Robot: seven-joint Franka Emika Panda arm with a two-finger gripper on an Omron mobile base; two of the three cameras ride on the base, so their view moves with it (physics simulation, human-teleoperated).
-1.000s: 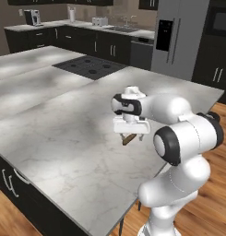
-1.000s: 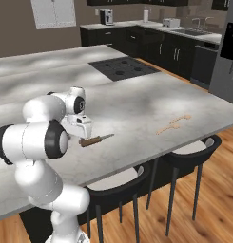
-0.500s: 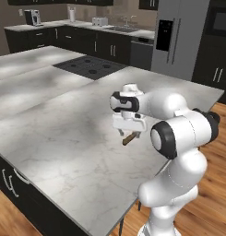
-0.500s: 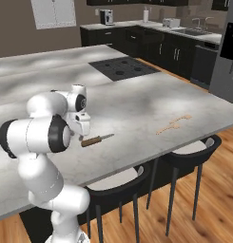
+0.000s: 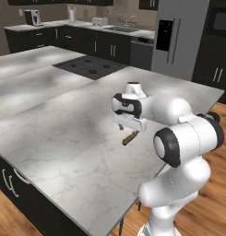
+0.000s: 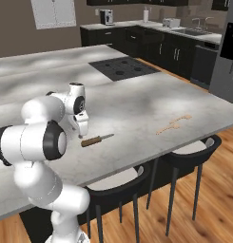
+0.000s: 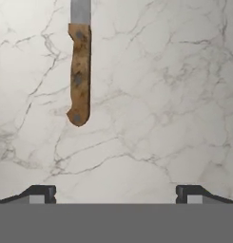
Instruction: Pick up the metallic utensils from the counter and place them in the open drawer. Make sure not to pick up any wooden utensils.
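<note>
A table knife (image 6: pixel 96 139) with a brown handle and silver blade lies flat on the marbled counter (image 6: pixel 137 102) near its front edge. In the hand view its handle (image 7: pixel 79 76) sits ahead and left of centre, with the blade (image 7: pixel 80 11) running off the top. My gripper (image 7: pixel 115 194) hangs open just above the counter, pointing down, a little short of the handle's end and holding nothing. It shows beside the knife (image 5: pixel 129 138) in the left base view (image 5: pixel 123 125) and in the right base view (image 6: pixel 82 130). The open drawer is out of view.
A pale wooden utensil (image 6: pixel 174 124) lies on the counter far to the right of the knife. The black cooktop (image 5: pixel 89 67) is set in at the far side. Two dark stools (image 6: pixel 184 152) stand under the counter's near edge.
The hand has turned at the wrist and shifted slightly toward the knife's handle end. The jaws stay open and the knife has not moved.
</note>
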